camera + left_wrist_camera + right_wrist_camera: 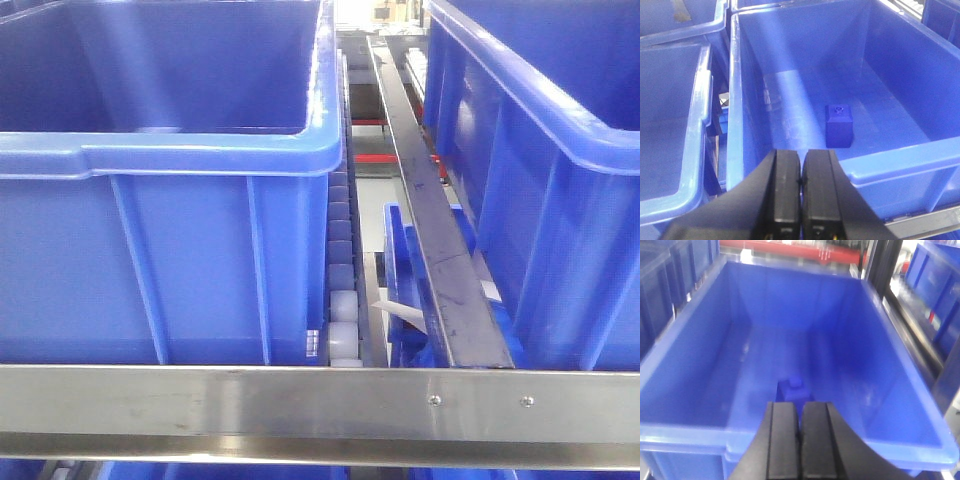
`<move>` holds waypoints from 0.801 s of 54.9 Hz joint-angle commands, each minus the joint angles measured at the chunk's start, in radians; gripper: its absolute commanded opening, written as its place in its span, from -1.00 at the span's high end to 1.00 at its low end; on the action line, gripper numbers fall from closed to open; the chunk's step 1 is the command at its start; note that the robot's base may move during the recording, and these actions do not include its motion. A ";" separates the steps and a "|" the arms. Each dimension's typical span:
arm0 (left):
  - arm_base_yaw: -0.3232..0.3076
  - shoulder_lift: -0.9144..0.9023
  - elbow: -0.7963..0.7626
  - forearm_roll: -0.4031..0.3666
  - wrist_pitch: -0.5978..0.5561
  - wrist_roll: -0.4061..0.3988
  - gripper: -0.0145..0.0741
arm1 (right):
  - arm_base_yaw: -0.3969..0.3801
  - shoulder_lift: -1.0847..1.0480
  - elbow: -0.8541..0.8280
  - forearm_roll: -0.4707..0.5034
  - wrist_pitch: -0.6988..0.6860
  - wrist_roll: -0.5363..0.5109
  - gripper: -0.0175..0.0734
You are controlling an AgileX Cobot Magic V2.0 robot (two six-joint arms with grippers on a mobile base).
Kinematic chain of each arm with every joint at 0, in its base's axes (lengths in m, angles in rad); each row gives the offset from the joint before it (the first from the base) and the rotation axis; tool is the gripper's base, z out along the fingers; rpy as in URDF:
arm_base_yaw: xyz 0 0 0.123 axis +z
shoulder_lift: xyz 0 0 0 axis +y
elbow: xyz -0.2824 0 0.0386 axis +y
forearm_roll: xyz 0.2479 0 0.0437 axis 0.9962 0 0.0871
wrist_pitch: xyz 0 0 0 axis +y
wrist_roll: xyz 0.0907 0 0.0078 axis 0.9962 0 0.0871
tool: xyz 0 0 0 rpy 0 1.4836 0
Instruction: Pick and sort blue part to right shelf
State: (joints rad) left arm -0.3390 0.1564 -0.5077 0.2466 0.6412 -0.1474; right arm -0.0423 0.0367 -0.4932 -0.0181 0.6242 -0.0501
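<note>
One blue part (839,125) stands upright on the floor of a big blue bin (900,160) in the left wrist view. My left gripper (801,152) hangs shut and empty over that bin's near rim, left of the part and short of it. In the right wrist view a blue part (794,386) sits on the floor of another blue bin (685,432), its nub up. My right gripper (800,404) is shut with nothing between its pads, its tips just in front of that part and above the near rim. The right shelf's steel front rail (320,400) crosses the front view.
Two large ribbed blue bins (160,150) (560,150) stand on the rack, with white rollers (343,320) and a steel divider bar (440,250) between them. More blue bins (670,125) lie left of the left gripper. A blue bin (885,265) rises at the right.
</note>
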 commanded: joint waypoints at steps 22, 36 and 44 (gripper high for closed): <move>-0.005 0.010 -0.026 0.008 -0.070 0.001 0.39 | -0.005 0.013 -0.021 0.006 -0.091 -0.008 0.50; 0.045 -0.001 0.000 0.003 -0.086 0.001 0.39 | -0.005 0.013 -0.021 0.006 -0.091 -0.008 0.50; 0.173 -0.064 0.093 -0.062 -0.181 0.001 0.39 | -0.005 0.013 -0.021 0.006 -0.091 -0.008 0.50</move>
State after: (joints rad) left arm -0.2207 0.1098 -0.4357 0.2097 0.5973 -0.1474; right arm -0.0423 0.0367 -0.4903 -0.0112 0.6242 -0.0501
